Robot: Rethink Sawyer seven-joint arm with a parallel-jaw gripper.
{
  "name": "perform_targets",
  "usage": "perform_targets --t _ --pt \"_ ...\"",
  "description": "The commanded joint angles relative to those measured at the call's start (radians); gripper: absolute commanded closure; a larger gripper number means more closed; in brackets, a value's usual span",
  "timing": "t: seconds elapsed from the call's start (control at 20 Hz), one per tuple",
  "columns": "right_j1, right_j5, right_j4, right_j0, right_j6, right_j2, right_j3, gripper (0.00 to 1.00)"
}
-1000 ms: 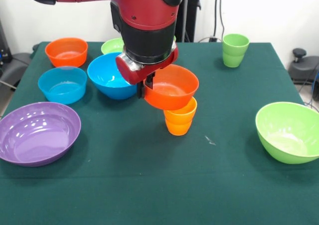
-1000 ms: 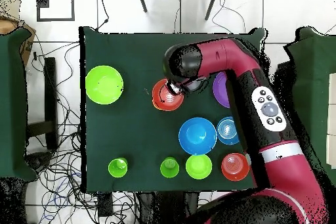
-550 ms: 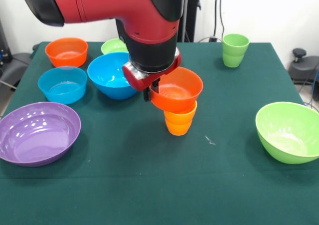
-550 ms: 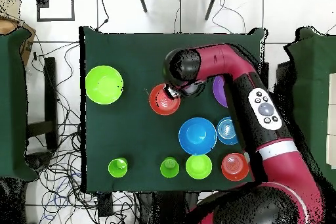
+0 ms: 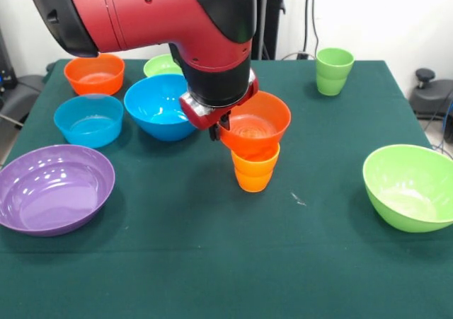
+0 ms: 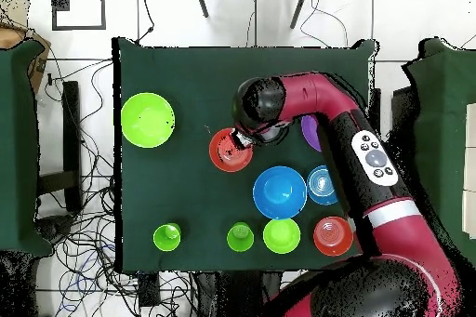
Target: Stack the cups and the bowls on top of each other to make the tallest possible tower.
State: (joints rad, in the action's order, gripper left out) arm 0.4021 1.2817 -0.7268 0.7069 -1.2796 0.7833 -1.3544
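Note:
In the front view my gripper [image 5: 221,126] is shut on the left rim of an orange bowl [image 5: 256,124]. The bowl sits slightly tilted right over an orange cup [image 5: 255,169] that stands upright mid-table; its underside meets the cup's rim, but I cannot tell if it rests there. From overhead the orange bowl [image 6: 228,150] covers the cup, with the gripper [image 6: 244,139] at its edge. A green cup [image 5: 333,71] stands at the far right. A second green cup [image 6: 240,236] shows only overhead.
A blue bowl [image 5: 159,105], a light blue bowl [image 5: 88,119], an orange bowl [image 5: 94,73] and a small lime bowl [image 5: 161,65] crowd the far left. A purple bowl [image 5: 53,187] lies near left, and a big lime green bowl [image 5: 409,186] sits at the right edge.
My gripper has carried the orange bowl a little rightward in the front view, so it now sits centred over the orange cup. Nothing else has moved.

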Motion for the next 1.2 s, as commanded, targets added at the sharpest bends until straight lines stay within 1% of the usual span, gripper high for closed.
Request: perform_targets --t 0.05,0.3,0.55,0.85,1.2 --pt "-0.015 -0.064 -0.018 0.011 0.151 -0.036 -0.050 1.00" --pt "-0.020 -0.068 -0.022 0.009 0.152 -0.030 -0.039 1.00" --pt "-0.011 -0.092 -0.013 0.014 0.127 -0.022 -0.058 1.00" --pt "0.003 -0.081 -0.008 0.006 0.118 -0.024 -0.057 1.00" --pt "0.007 -0.100 0.003 0.010 0.096 -0.024 -0.068 1.00"
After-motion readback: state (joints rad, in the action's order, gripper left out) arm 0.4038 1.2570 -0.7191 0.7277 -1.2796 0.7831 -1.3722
